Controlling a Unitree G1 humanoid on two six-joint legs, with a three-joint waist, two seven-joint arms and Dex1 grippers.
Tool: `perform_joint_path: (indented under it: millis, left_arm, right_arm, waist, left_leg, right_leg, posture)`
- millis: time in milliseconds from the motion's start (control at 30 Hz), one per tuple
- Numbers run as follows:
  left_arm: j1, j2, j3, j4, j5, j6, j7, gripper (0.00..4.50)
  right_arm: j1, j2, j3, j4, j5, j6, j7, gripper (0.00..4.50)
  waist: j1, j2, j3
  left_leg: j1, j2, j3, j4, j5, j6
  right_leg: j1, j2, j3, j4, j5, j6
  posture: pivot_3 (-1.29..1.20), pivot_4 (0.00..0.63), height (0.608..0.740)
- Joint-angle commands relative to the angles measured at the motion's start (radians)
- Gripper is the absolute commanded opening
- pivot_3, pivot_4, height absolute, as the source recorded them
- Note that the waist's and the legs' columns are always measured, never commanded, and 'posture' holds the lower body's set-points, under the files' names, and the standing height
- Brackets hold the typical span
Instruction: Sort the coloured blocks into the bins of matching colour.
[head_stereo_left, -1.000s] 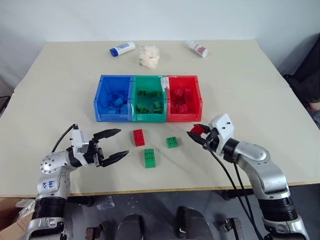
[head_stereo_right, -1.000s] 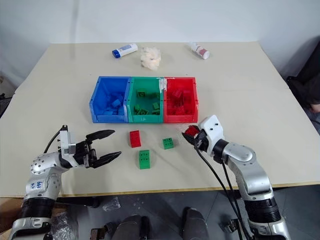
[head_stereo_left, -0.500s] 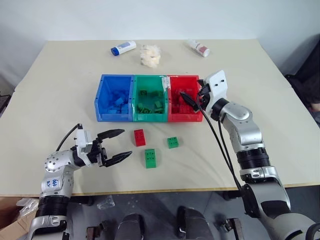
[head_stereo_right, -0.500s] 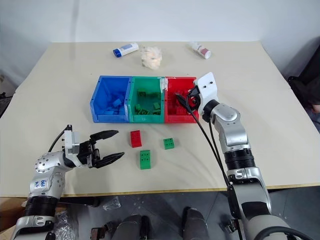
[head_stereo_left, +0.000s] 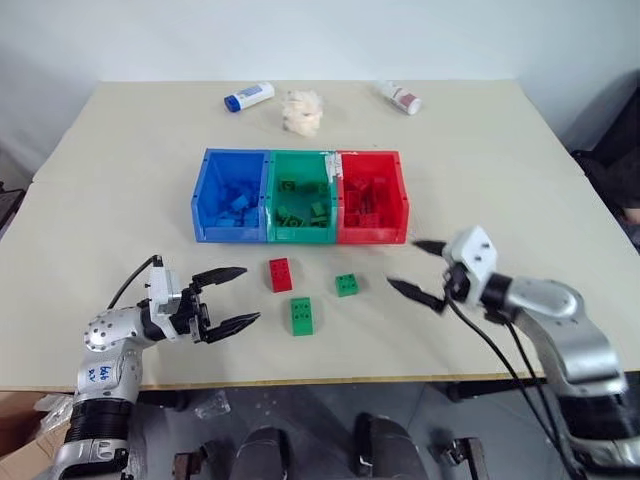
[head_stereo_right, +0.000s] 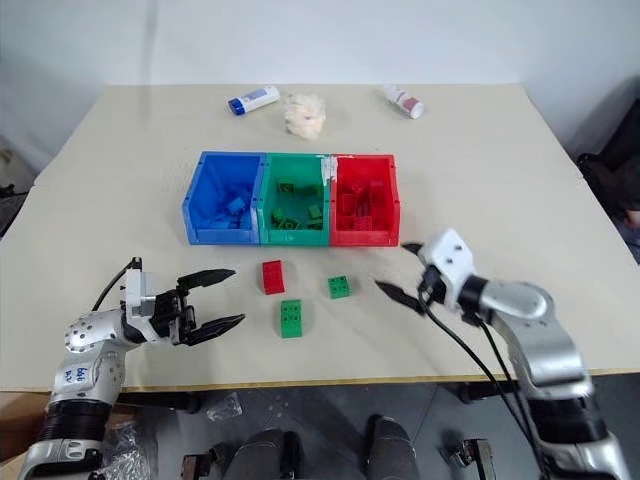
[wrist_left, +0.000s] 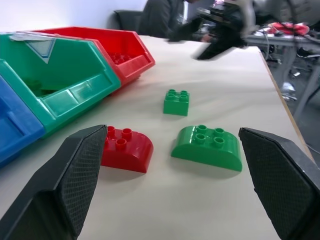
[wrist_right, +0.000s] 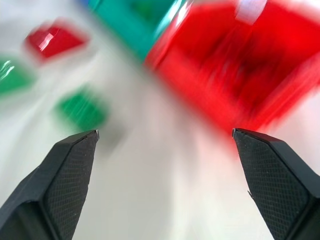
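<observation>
Left eye view: three joined blue, green and red plastic bins (head_stereo_left: 300, 196) are sitting mid-frame on the beige bench (head_stereo_left: 120, 180). Below them, one red studded toy brick (head_stereo_left: 280, 274) and two green ones (head_stereo_left: 346, 284) (head_stereo_left: 300, 315) are lying loose. Left tool (head_stereo_left: 231, 297) and right tool (head_stereo_left: 420, 271) are both hanging with fingers spread apart, gripping nothing.

Bins (head_stereo_left: 300, 197): glossy moulded plastic, blue, green, red, smooth walls catching light
Red block (wrist_left: 126, 148), rounded green block (wrist_left: 207, 148), small green block (wrist_left: 176, 102): shiny smooth plastic, studded tops
Table (head_stereo_left: 120, 200): matt beige top, smooth, no grain visible
Left tool (head_stereo_left: 227, 297) fingers (wrist_left: 82, 170): black, matt, fine cross-hatched texture on pads
Right tool (head_stereo_left: 420, 270): same black fingers; white plastic housing and silver-grey metallic arm shell behind
Fluffy wad (head_stereo_left: 302, 111): whitish, fibrous, soft
Capped tubes (head_stereo_left: 247, 97): smooth white plastic
</observation>
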Motion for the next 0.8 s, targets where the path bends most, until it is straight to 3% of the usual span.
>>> perform_joint_path:
  millis: [33, 300, 533, 667, 800]
  left_arm:
    - [-0.007, 0.028, 0.02, 0.036, -0.018, -0.028, -0.057, 4.5]
    - [-0.016, 0.046, 0.041, 0.074, -0.054, -0.033, -0.146, 4.5]
    - [0.026, 0.027, 0.04, 0.015, -0.047, -0.03, -0.11, 4.5]
    - [0.073, 0.016, 0.041, -0.043, -0.05, -0.022, -0.08, 4.5]
    - [0.113, 0.009, 0.046, -0.095, -0.049, -0.017, -0.044, 4.5]
  right_arm:
    - [0.084, -0.07, -0.095, -0.074, 0.033, 0.001, 0.046, 4.47]
    - [0.118, -0.086, -0.124, -0.12, 0.051, 0.038, 0.024, 4.47]
    - [-0.042, 0.001, 0.08, -0.062, 0.011, 0.044, 0.025, 4.47]
    - [-0.235, 0.128, 0.263, 0.099, -0.087, 0.013, 0.015, 4.47]
    - [-0.358, 0.233, 0.341, 0.291, -0.153, -0.057, 0.014, 4.47]
  waist:
    - [-0.004, 0.0, 0.0]
    - [-0.005, 0.0, 0.0]
    - [-0.006, 0.0, 0.0]
    - [-0.015, -0.001, 0.0]
    - [-0.007, 0.0, 0.0]
  left_leg:
    - [0.0, 0.0, 0.0, 0.0, 0.0, 0.0]
    - [0.001, 0.001, 0.001, 0.001, 0.0, 0.0]
    - [0.001, 0.001, 0.0, 0.001, 0.0, 0.0]
    - [0.001, 0.002, 0.001, 0.002, 0.0, 0.0]
    - [0.001, 0.002, 0.001, 0.002, 0.0, 0.0]
  right_leg:
    - [0.0, 0.0, 0.0, 0.0, 0.0, 0.0]
    - [0.0, 0.0, 0.0, 0.0, 0.0, 0.0]
    - [0.0, 0.0, 0.0, 0.001, 0.0, -0.001]
    - [0.0, 0.001, 0.0, 0.002, 0.0, -0.001]
    - [0.0, 0.001, 0.0, 0.002, 0.0, -0.001]
  posture:
    - [0.0, 0.15, 0.74]
    - [0.0, 0.15, 0.74]
    - [0.0, 0.15, 0.74]
    - [0.0, 0.15, 0.74]
    - [0.0, 0.15, 0.74]
